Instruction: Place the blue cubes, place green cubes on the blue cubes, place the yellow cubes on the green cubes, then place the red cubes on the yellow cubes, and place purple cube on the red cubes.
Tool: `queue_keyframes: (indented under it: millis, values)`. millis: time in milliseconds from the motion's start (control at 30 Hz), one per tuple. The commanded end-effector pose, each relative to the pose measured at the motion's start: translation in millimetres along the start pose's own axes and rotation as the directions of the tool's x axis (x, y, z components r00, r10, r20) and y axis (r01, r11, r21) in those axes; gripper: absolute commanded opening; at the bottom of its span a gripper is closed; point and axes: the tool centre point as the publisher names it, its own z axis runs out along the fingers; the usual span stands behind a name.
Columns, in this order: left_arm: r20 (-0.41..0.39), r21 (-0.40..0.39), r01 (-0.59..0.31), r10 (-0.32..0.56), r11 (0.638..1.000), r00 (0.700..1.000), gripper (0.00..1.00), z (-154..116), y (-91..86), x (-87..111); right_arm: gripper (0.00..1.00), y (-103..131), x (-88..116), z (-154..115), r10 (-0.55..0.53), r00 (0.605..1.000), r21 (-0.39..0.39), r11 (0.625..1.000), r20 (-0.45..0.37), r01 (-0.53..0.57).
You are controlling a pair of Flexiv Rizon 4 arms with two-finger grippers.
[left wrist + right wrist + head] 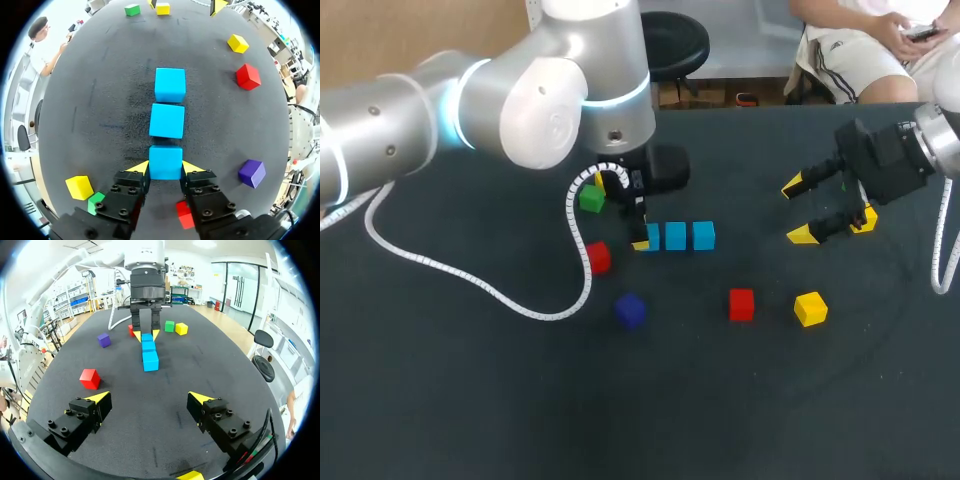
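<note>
Left wrist view: left pincer (166,168) holds the end blue cube (165,161) of the row (167,120). The right pincer (796,211) is wide, far from the row. Next it should let go and fetch a green cube (591,199)

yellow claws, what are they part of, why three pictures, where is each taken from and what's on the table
They are the finger tips of a robot with two arms at a dark table. The head view looks down from above; the other two come from a camera on each wrist, looking along the fingers. Three blue cubes lie in a row; the left claw grips the end cube. The right claw is open and holds nothing. Loose around lie red cubes, yellow cubes, a green cube and a purple cube.
</note>
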Motion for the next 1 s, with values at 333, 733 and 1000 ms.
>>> queue_keyframes:
  millis: [333,733,1000]
  values:
    - [-0.004,0.003,0.005,-0.005,1.000,1.000,0.00,-0.2,-3.4,1.3,1.00,0.2,0.2,0.0,-0.001,1.000,0.001,1.000,0.002,0.001]
    - [-0.004,0.006,0.004,-0.004,1.000,1.000,0.38,0.8,-1.4,0.5,1.00,0.2,0.2,0.0,-0.001,1.000,0.001,1.000,0.002,0.001]
    - [0.003,0.003,0.024,-0.024,1.000,1.000,1.00,-0.8,-6.1,5.2,1.00,0.2,0.2,0.0,-0.001,1.000,0.001,1.000,0.002,0.001]
